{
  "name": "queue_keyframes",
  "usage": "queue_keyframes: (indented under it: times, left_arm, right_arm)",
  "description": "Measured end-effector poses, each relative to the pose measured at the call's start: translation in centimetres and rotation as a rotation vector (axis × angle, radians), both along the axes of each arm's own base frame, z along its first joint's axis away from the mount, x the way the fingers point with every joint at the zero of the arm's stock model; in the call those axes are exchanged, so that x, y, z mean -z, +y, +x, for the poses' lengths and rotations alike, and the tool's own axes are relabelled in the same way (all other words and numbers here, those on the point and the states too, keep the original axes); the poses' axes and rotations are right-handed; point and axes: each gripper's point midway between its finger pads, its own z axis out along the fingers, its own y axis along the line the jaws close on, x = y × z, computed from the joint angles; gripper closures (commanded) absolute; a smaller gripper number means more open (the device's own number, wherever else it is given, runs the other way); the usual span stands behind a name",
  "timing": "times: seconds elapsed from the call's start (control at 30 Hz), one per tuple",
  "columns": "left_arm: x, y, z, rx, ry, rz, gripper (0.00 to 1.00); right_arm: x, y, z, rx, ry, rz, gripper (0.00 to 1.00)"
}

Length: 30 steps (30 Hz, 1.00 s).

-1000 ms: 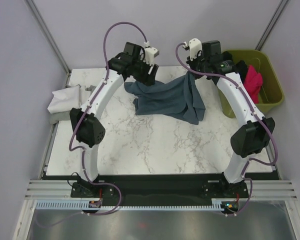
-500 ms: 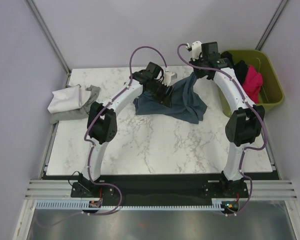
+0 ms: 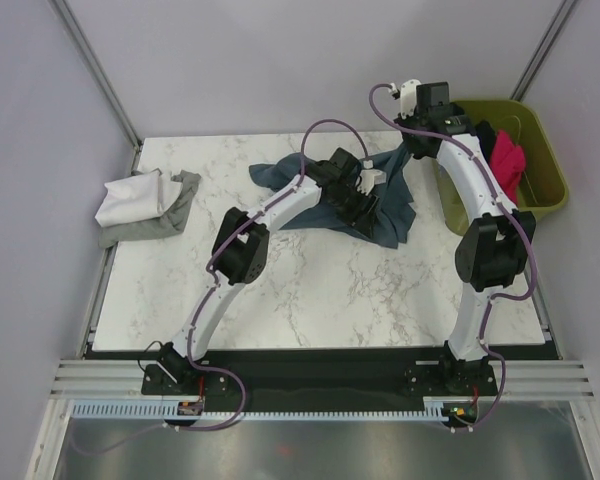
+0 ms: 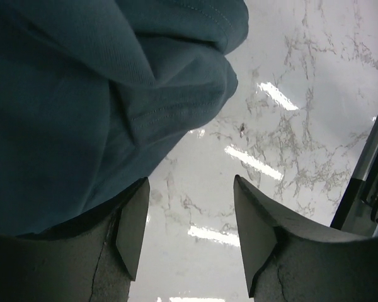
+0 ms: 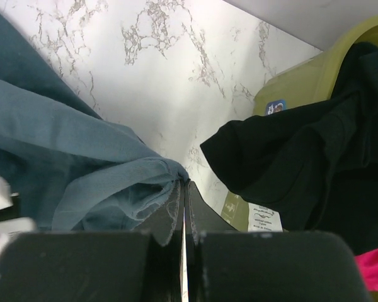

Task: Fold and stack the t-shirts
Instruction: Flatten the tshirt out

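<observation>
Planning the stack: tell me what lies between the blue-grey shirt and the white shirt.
Bare marble tabletop and the edge of the grey shirt, per the top view, separate blue-grey shirt from white shirt.

The near half of the table (image 3: pixel 320 290) is bare, so a tool can pass there freely. At the far middle the bunched blue-grey t-shirt (image 3: pixel 392 212) blocks the way, and the left arm (image 3: pixel 280 205) reaches across it. The left tool (image 4: pixel 190 184) has its fingers apart over bare marble, with cloth right at one finger. At the left edge lie white and grey t-shirts (image 3: pixel 140 203). The olive bin (image 3: pixel 547 195) closes the far right corner.
</observation>
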Motion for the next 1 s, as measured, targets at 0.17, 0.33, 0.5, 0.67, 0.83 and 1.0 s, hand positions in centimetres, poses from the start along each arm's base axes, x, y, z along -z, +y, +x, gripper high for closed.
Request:
queue_keyframes:
  times: [0.17,0.33,0.5,0.67,0.83,1.0]
  left_arm:
    - [2.1,-1.3,0.7,0.001,0.003,-0.01,0.37]
    - [2.6,-2.2,1.5,-0.002,0.003,-0.043,0.37]
    - [2.5,-2.7,2.0,-0.01,-0.005,-0.06,0.4]
    - [2.7,-2.8,2.1,-0.014,-0.003,-0.061,0.55]
    - [3.2,-2.8,1.9,-0.009,0.013,-0.065,0.76]
    - [3.3,-2.8,1.7,-0.006,0.019,-0.066,0.86]
  right_arm:
    - [0.2,0.0,-0.1,0.001,0.004,-0.002,1.0]
    - [1.6,-0.4,-0.4,0.012,0.032,-0.018,1.0]
    - [3.1,-0.8,-1.1,0.021,0.071,-0.037,1.0]
    - [3.3,-0.9,-1.2,0.024,0.075,-0.043,1.0]
    - [3.3,-1.0,-1.2,0.027,0.074,-0.048,1.0]
    - [3.2,-1.0,-1.2,0.028,0.073,-0.049,1.0]
